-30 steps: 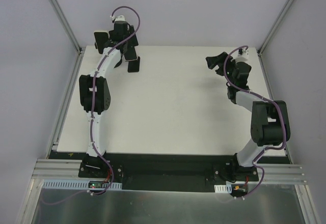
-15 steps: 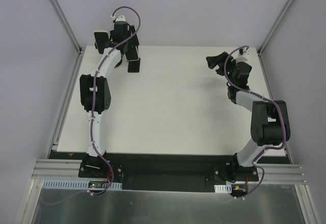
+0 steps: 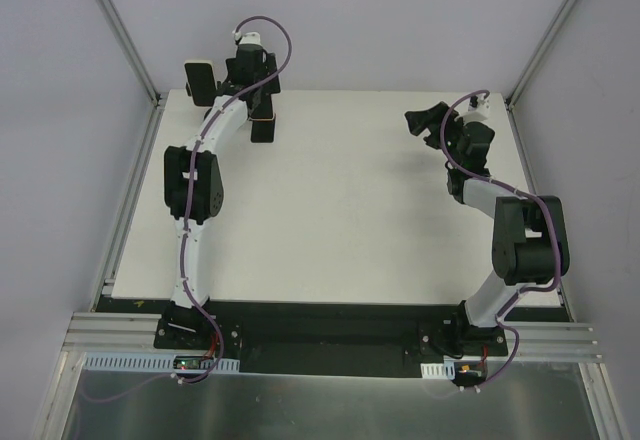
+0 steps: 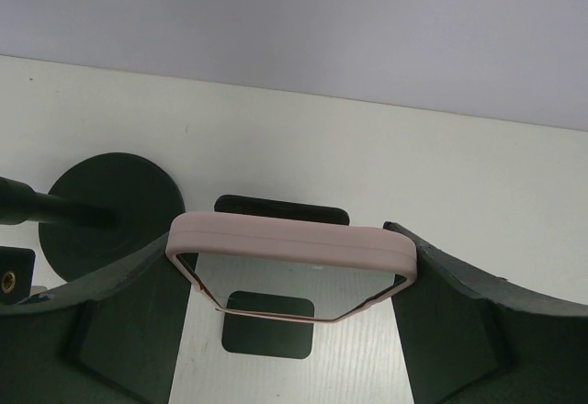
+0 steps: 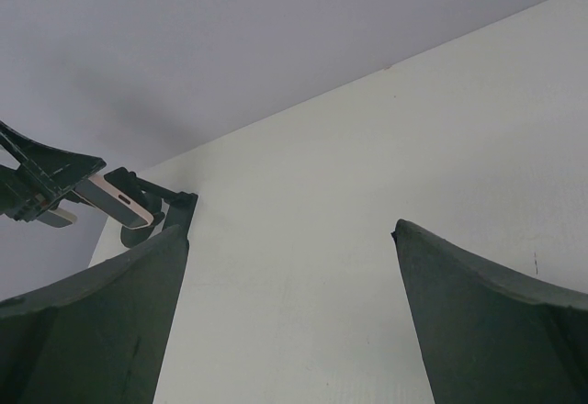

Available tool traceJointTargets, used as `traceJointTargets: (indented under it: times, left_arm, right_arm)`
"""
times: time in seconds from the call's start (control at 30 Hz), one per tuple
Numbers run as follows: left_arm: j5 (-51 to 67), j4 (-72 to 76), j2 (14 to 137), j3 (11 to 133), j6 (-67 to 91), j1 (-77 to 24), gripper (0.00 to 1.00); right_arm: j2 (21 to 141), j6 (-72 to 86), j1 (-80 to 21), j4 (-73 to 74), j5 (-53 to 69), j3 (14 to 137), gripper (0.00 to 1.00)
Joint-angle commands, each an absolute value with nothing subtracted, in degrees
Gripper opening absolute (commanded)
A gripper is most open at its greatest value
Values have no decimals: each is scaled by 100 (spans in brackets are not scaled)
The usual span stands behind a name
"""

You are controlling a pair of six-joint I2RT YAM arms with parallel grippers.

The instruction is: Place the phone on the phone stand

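My left gripper [image 3: 258, 106] is at the far left back of the table, shut on a phone in a pink case [image 4: 292, 246]. In the left wrist view the fingers [image 4: 138, 317] clamp the phone's two sides. It hangs just above the phone stand [image 4: 276, 353], a black base pad with a black upper plate. In the top view the stand [image 3: 264, 129] looks black, right under the gripper. The right wrist view shows the phone [image 5: 118, 198] far off above the stand [image 5: 180, 209]. My right gripper [image 3: 425, 120] is open and empty, raised at the back right.
A black panel with a white rim [image 3: 200, 81] stands at the back left corner. A round black base with a rod [image 4: 115, 200] lies left of the stand. The enclosure's back wall and corner posts are close behind the left gripper.
My left wrist has moved slightly right, bringing the phone over the stand. The right arm has not moved.
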State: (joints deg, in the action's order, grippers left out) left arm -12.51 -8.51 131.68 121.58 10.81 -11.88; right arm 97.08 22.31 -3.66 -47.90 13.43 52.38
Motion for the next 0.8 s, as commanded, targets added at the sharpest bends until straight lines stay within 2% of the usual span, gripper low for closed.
traceJointTargets:
  times: [0.0,0.17,0.23,0.4,0.43,0.53,0.6,0.63,0.67,0.7,0.77]
  left_arm:
    - [-1450,-870,13280,12287,1002,-1248,32]
    - [-1476,-888,13298,12287,1055,-1248,38]
    - [-1494,-905,13298,12278,1081,-1248,47]
    - [-1433,-914,13263,12270,1125,-1257,58]
    - [-1433,-914,13254,12261,1125,-1274,64]
    - [-1398,-914,13210,12243,1108,-1292,69]
    - [-1397,-914,13184,12243,1081,-1309,76]
    - [-1406,-914,13175,12226,1072,-1327,83]
    - [-1415,-914,13166,12217,1064,-1327,94]
    - [-1415,-914,13157,12217,1037,-1327,98]
    - [-1424,-914,13157,12217,1020,-1353,99]
  right_arm:
    - [9712,2320,-308,-5265,1468,5256,97]
    - [9729,2347,-290,-5282,1485,5247,97]
    - [9721,2364,-281,-5300,1494,5247,97]
    - [9738,2382,-272,-5317,1521,5256,97]
    - [9747,2382,-272,-5326,1521,5256,97]
    - [9747,2399,-264,-5335,1529,5265,97]
    - [9747,2391,-264,-5344,1538,5247,97]
    - [9747,2408,-264,-5344,1538,5247,96]
    - [9747,2408,-255,-5352,1538,5238,97]
    - [9747,2417,-255,-5361,1538,5238,97]
    - [9756,2426,-255,-5370,1538,5238,97]
